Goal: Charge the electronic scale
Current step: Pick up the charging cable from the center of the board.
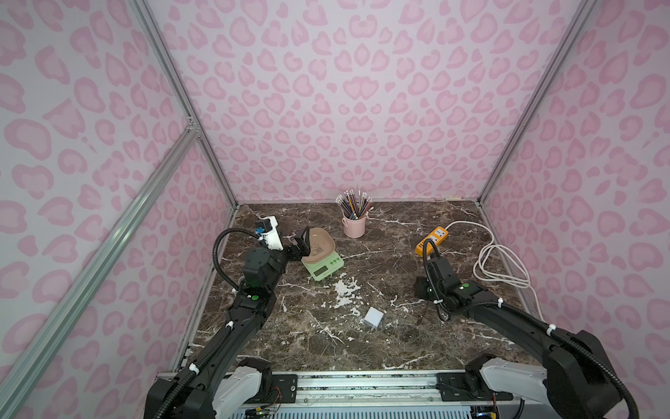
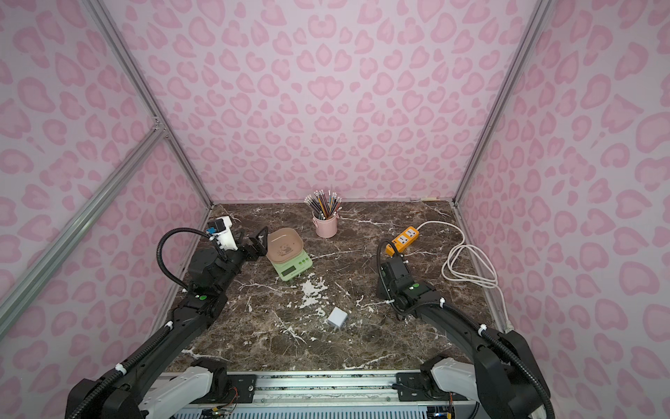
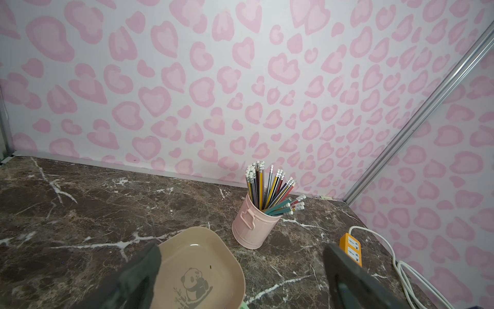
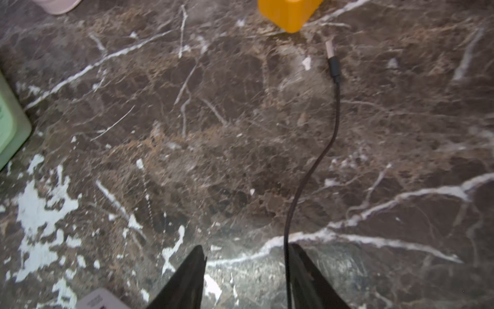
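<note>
At the far left of the dark marble surface (image 1: 362, 348), the left pincer (image 3: 242, 250) was released, its jaws spread wide. It sat at the left edge of the electronic scale (image 1: 322, 269). In the left wrist view one of its fingers (image 3: 139, 273) crossed in front of the rim of the tray (image 3: 203, 256). The finger was not touching the tray.

The scale stood left of centre, towards the back of the surface. Its mint-green base and display faced the front, and the beige-pink tray with the panda picture sat on top of it. Both top views showed it upright and flat on the surface (image 2: 292, 267).

Just behind the scale and to its right stood a pink cup (image 1: 354, 225) full of pencils (image 3: 267, 187), close to the back wall.

Nearer the front, about mid-surface, a white cube charger (image 1: 373, 316) lay alone, well apart from the scale.

To its right, the right pincer (image 4: 246, 254) pointed down at the surface with its jaws parted and clenched on nothing. A thin black cable (image 4: 318, 160) ran up from just inside one finger (image 4: 302, 267). The view was too blurred to show whether cable and finger touched. The cable curved across the marble and ended in a USB plug (image 4: 330, 49), which lay near the end of the orange power strip (image 1: 432, 239) but apart from it.

The strip lay at an angle towards the back right. Its white cord (image 1: 502, 265) was looped along the right wall.
</note>
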Motion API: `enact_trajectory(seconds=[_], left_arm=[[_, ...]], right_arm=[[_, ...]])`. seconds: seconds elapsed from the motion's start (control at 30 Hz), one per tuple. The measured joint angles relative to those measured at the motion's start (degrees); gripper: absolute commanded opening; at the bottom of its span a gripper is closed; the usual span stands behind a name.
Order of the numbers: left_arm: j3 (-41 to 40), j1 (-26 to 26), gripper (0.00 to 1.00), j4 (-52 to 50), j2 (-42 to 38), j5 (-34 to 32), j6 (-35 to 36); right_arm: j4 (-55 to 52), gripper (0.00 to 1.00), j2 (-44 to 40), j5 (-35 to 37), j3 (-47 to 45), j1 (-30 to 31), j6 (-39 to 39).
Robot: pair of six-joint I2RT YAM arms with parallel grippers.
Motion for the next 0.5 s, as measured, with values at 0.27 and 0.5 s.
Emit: enact_trajectory(seconds=[0.27,0.5], left_arm=[[0.0,-0.35,0.96,-2.29,-1.29,-0.61,0.07],[0.02,-0.61,0.95,-2.36,-0.83,-0.55,0.04]], right_arm=[[-2.54,0.5,7.74,3.63,7.43,-2.47,-0.63],[-2.19,0.4,3.34,-1.46,5.79,-1.84,-1.09]])
